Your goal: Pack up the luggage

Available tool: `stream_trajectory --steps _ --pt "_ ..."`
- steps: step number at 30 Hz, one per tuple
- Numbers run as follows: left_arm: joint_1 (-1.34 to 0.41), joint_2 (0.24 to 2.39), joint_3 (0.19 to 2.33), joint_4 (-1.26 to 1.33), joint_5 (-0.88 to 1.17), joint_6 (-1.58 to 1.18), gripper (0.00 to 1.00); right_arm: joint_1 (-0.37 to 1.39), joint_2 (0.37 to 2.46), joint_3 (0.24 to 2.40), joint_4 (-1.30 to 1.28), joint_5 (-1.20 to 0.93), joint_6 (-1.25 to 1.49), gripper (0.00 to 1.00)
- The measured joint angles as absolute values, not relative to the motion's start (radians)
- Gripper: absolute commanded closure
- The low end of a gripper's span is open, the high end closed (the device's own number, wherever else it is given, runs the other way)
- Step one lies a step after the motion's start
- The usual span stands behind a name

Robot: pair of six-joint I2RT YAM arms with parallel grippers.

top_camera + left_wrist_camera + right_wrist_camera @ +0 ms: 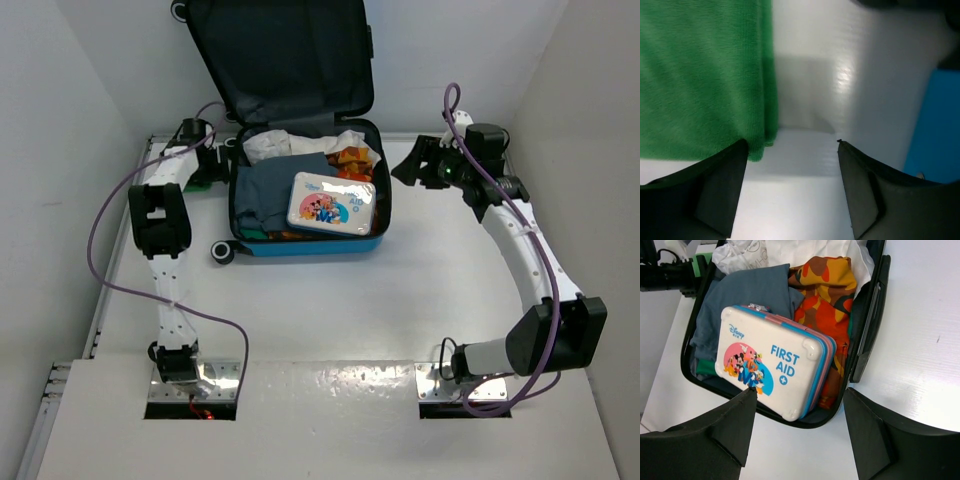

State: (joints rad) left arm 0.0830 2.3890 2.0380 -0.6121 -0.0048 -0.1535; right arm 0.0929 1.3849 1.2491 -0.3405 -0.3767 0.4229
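Note:
The blue luggage [305, 246] lies open at the back of the table, its dark lid [280, 60] standing up. Inside are a white first-aid box [332, 203] on grey cloth [265, 190], an orange patterned cloth [822, 295] and white cloth [275, 143]. My left gripper [222, 158] is open just left of the case, over bare table, with a green cloth [700, 75] beside its left finger and the blue shell [940, 125] to its right. To the right of the case my right gripper [412, 165] hangs open and empty, looking down at the first-aid box [775, 365].
White walls close in the table on the left, right and back. The suitcase's wheel [221, 252] sticks out at its front-left corner. Bare white table [330, 320] stretches between the case and the arm bases.

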Motion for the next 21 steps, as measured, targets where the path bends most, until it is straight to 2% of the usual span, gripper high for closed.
stream_trajectory --steps 5,6,9,13,19,21 --pt "0.075 2.400 2.074 -0.570 -0.134 -0.174 0.35 0.092 1.385 1.236 -0.339 -0.391 0.442 0.33" --pt "0.076 2.405 2.081 -0.560 -0.153 -0.173 0.42 0.091 1.385 1.236 -0.338 -0.394 0.444 0.33" --pt "0.080 2.417 2.086 -0.543 -0.195 -0.173 0.52 0.091 1.385 1.235 -0.337 -0.401 0.449 0.36" --pt "0.088 2.438 2.086 -0.538 -0.192 -0.165 0.57 0.091 1.385 1.235 -0.336 -0.406 0.454 0.38" --pt "0.098 2.453 2.106 -0.550 -0.144 -0.145 0.57 0.086 1.379 1.221 -0.334 -0.419 0.460 0.45" --pt "0.101 2.471 2.133 -0.564 -0.135 -0.134 0.36 0.084 1.375 1.216 -0.334 -0.421 0.461 0.43"
